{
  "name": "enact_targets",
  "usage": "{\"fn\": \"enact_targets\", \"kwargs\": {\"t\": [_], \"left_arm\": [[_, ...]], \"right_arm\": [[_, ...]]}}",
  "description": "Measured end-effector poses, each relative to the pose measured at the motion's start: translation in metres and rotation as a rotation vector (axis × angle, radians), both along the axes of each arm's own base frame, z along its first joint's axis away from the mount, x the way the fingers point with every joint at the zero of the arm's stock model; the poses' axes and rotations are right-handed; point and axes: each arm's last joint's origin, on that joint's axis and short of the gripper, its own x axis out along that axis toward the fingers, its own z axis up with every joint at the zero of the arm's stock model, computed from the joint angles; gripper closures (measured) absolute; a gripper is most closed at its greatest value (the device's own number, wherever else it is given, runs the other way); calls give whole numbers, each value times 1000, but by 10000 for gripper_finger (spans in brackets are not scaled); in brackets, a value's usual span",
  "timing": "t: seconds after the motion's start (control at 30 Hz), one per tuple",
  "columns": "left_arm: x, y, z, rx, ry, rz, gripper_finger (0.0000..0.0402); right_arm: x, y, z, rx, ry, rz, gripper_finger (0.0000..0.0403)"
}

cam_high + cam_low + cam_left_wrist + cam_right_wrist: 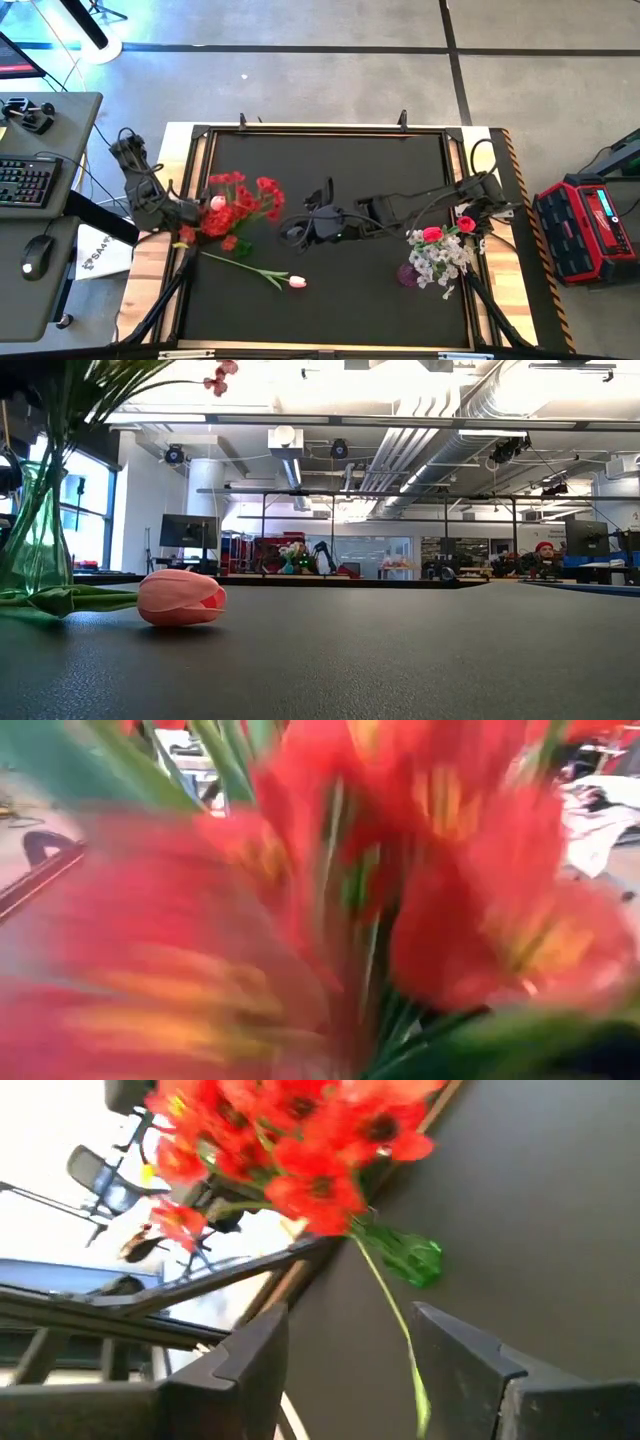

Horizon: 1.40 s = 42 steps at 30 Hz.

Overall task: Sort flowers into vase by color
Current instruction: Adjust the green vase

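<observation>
Two vases (408, 273); one loose tulip (296, 282); right hand (350, 1355) apart; left hand unclear.

**Open-plan robotics lab / industrial workspace**

Exposed ceiling ducts (470, 410) and pipes are seen above rows of monitors (188, 532) and benches in the low view. A black worktop (330, 290) is framed by dark rails; beside it a desk with keyboard (25, 182) and mouse (36, 255), a red case (587, 229), concrete floor with taped lines.

Matt, finely pebbled black table mat (400, 660); clear green glass vase (35, 530); smooth pink tulip bud (182, 598).
</observation>
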Motion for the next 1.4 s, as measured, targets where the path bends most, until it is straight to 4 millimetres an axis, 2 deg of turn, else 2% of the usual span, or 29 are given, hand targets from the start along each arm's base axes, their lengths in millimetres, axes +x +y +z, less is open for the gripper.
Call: {"fn": "enact_targets", "kwargs": {"t": [0.13, 0.2, 0.33, 0.4, 0.6, 0.87, 1.0, 1.2, 1.4], "left_arm": [[-2, 1, 7, -14, 4, -40, 207], [-2, 1, 8, -15, 4, -43, 207], [-2, 1, 8, -14, 5, -39, 207], [-2, 2, 8, -26, 1, -15, 207], [-1, 3, 9, -100, -12, 53, 207], [-1, 3, 10, -159, -16, 67, 207], [-1, 3, 11, -170, -24, 67, 207], [-1, 4, 12, -175, -41, 115, 207], [0, 4, 11, -164, -44, 139, 207]], "right_arm": [[3, 2, 7, 22, -64, 63, 209], [10, 6, 1, 32, -83, 110, 209], [30, 20, -35, -31, -30, 204, 209], [39, 26, -53, -113, -22, 238, 209], [68, 35, -89, -409, -127, 214, 209], [101, 5, -131, -498, -229, 172, 209], [106, -7, -131, -531, -268, 189, 217], [111, -21, -120, -583, -395, 280, 257], [113, -35, -120, -598, -392, 277, 276]]}}
